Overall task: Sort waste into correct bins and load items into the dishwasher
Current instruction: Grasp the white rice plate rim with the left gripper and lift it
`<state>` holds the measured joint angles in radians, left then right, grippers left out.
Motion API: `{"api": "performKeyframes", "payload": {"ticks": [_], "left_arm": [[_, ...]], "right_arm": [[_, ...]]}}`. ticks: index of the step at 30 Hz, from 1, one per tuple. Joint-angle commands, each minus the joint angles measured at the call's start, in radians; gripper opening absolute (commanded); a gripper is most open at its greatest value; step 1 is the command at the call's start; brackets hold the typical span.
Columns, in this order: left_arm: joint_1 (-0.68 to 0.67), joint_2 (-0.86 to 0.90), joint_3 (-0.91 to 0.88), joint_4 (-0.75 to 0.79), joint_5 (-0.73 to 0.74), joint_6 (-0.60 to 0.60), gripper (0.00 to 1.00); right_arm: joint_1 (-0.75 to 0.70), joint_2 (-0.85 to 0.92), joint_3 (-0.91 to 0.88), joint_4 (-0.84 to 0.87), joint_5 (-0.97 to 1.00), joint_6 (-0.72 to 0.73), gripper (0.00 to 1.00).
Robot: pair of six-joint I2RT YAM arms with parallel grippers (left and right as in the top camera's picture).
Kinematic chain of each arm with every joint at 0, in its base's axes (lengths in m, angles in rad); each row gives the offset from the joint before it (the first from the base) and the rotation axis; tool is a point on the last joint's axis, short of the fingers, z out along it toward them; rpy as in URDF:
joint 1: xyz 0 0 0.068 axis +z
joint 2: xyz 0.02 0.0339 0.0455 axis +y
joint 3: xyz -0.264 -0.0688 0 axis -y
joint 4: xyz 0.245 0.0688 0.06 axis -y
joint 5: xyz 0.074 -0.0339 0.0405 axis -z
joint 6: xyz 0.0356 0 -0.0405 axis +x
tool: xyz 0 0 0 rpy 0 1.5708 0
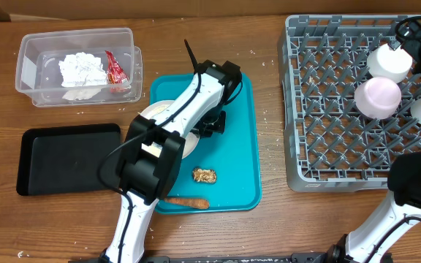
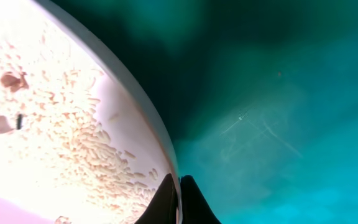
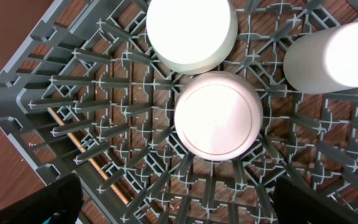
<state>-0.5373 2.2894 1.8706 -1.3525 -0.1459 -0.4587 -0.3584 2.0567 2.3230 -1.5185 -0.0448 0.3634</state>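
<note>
The plate (image 1: 154, 112) lies on the teal tray (image 1: 241, 146), and in the overhead view the left arm hides most of it. The left gripper (image 2: 179, 202) has its jaws drawn narrow, one fingertip on each side of the plate's rim, pinching it (the plate's face is strewn with pale rice-like crumbs and a few brown bits).

On the same tray, towards the arm's base, we see a browned food scrap (image 1: 205, 175). At the tray's near edge lies an orange piece (image 1: 190, 203) that may be carrot; we cannot tell for sure.

Left of the teal tray, a black tray (image 1: 68, 157) lies on the table (image 1: 269, 226). Beyond it a clear bin (image 1: 25, 73) holds a crumpled tissue (image 1: 81, 69) and a red wrapper (image 1: 115, 67).

On the right side stands the dishwasher rack (image 1: 327, 109). A pink cup (image 3: 218, 115) sits in it, base up as far as we can tell, with two white cups (image 3: 191, 34) just beside it. The right gripper (image 3: 176, 190) hovers above the pink cup with its jaws spread wide, apart from all three cups.
</note>
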Motion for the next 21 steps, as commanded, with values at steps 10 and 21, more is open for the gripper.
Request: {"api": "performKeyframes", "payload": {"ticks": [10,21], "left_arm": [[-0.014,0.005,0.141,-0.098,-0.092,-0.063,0.04],[-0.023,0.003,0.219,-0.185,-0.181,-0.128,0.04]], "right_arm": [[0.003,-0.024,0.018,0.002,-0.002,0.004,1.00],[0.003,-0.024,0.018,0.003,-0.002,0.004,1.00]]}}
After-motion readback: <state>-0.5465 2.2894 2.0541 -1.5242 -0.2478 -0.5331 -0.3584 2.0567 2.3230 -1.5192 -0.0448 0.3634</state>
